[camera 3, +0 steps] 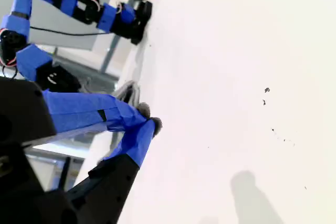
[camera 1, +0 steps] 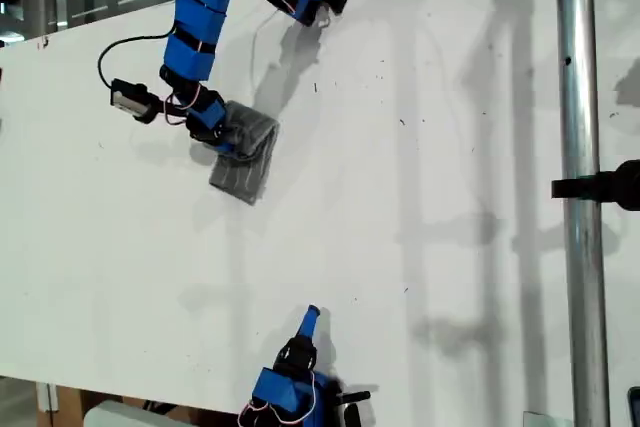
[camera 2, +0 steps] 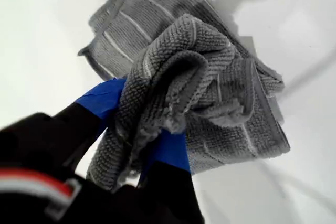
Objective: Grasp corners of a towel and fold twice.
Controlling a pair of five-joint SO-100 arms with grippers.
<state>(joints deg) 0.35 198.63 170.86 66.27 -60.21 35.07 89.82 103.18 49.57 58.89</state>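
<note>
The grey towel (camera 1: pixel 245 159) is held bunched in the exterior view's upper left over the white tabletop (camera 1: pixel 420 197). The first gripper (camera 2: pixel 149 129) pinches a soft, floppy fold. The second gripper (camera 3: pixel 149 119) looks nearly closed, apparently empty. A flat corner would likely grip better.

White table (camera 1: pixel 420 197), metal pole (camera 1: pixel 582 147)

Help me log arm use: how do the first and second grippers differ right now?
My first gripper has its jaws shut on a bunched fold of the towel; my second gripper holds nothing, jaws together. The first reaches over the table; the second sits near its edge. Both wear blue tape.
</note>
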